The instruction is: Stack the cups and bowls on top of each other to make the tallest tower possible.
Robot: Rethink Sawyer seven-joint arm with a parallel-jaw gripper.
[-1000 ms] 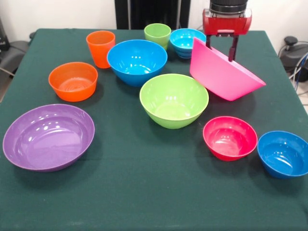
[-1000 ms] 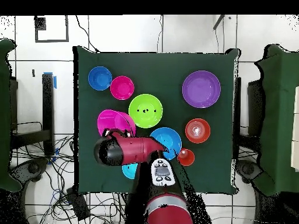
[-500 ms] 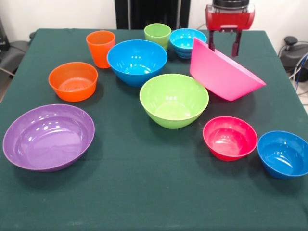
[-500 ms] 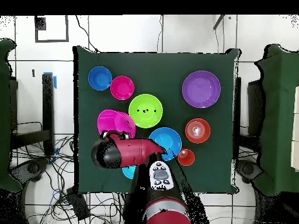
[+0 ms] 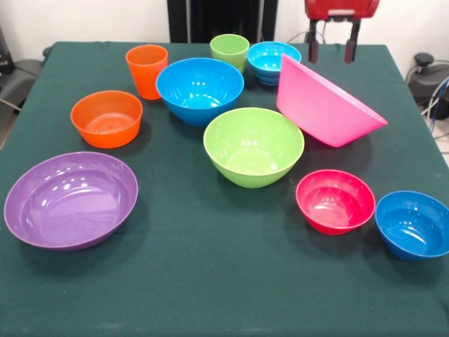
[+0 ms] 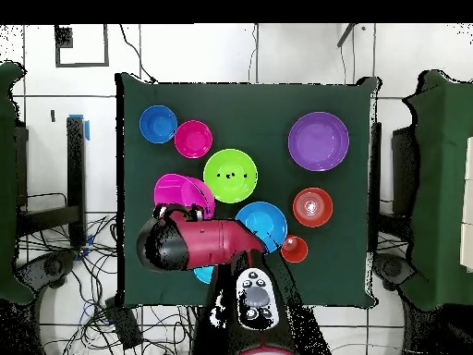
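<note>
Directly beneath the gripper (image 5: 331,50), whose two dark fingers are hanging spread apart and holding nothing, the huge pink bowl (image 5: 324,105) is sitting tilted on the green table (image 5: 210,281), its rim raised toward the fingertips but not touching them. Nothing is standing between the fingers and that rim.

Just beside the gripper, at its level across the table:
- one small blue bowl (image 5: 272,61), touching or nearly touching the pink bowl's raised edge;
- the light green cup (image 5: 229,51), upright, next to that blue bowl;
- the orange cup (image 5: 146,70), upright, farther along the same row.

Farther from the gripper:
- the large blue bowl (image 5: 200,90), upright, in front of the two cups;
- the lime green bowl (image 5: 253,146), upright, close beside the pink bowl's lower side;
- the medium orange bowl (image 5: 106,118).

Farthest from the gripper, along the opposite table edge:
- the small red bowl (image 5: 334,201);
- the second small blue bowl (image 5: 412,225), just beside the red one;
- the wide purple bowl (image 5: 70,199), well apart at the far corner.

All pieces are lying singly; none is stacked. From overhead, the red arm (image 6: 208,242) is covering the light green cup.
</note>
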